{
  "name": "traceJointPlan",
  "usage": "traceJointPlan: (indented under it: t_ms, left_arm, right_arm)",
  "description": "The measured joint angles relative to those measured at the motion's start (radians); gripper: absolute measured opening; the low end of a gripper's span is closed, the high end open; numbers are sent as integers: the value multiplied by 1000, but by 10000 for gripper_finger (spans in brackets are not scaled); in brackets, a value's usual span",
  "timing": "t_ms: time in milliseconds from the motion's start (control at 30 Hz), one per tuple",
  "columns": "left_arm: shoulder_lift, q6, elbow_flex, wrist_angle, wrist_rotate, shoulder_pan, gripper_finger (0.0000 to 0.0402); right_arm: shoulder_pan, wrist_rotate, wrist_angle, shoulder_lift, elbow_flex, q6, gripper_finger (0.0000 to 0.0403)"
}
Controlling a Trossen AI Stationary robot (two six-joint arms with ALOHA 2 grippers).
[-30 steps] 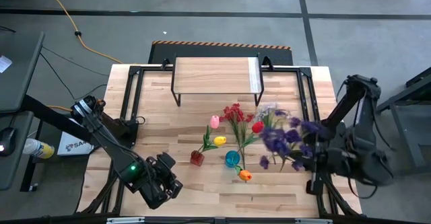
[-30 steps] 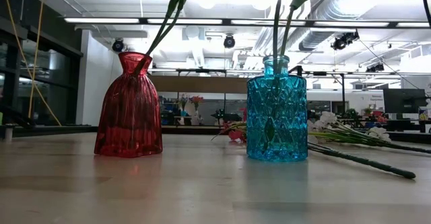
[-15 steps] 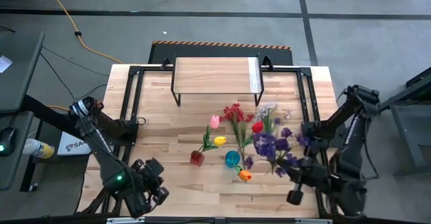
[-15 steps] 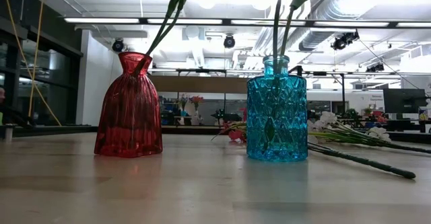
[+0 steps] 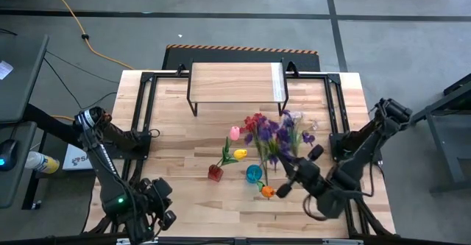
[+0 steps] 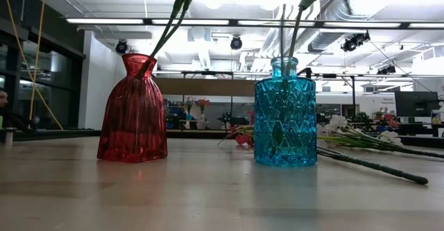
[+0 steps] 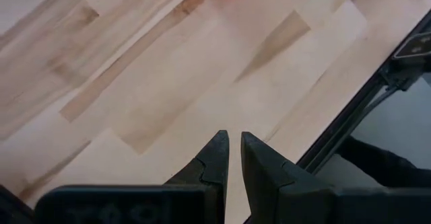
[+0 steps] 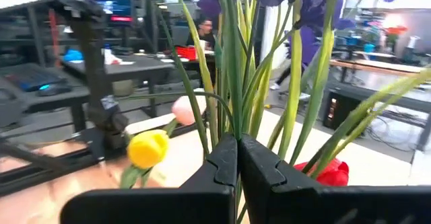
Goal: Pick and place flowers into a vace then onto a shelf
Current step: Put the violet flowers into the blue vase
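Tulips are already set in the red vase (image 5: 215, 173) and blue vase (image 5: 254, 174). A purple spray (image 5: 274, 132) is clamped in the right gripper (image 5: 282, 187) beside them (other flowers (image 5: 255, 123) lie loose). The left gripper (image 7: 232, 158) is nearly closed, empty. The shelf (image 5: 234, 82) is bare.
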Motion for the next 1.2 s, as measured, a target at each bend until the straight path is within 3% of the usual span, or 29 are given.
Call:
traceJointPlan:
  t_ms: [433, 1200]
  left_arm:
    - [0, -18, 0, -56, -1, 0, 74]
    - [0, -20, 0, -58, 32, 0, 74]
  right_arm:
    - [-98, -17, 16, 62, 0, 145, 0]
    - [-147, 0, 187, 195, 0, 148, 0]
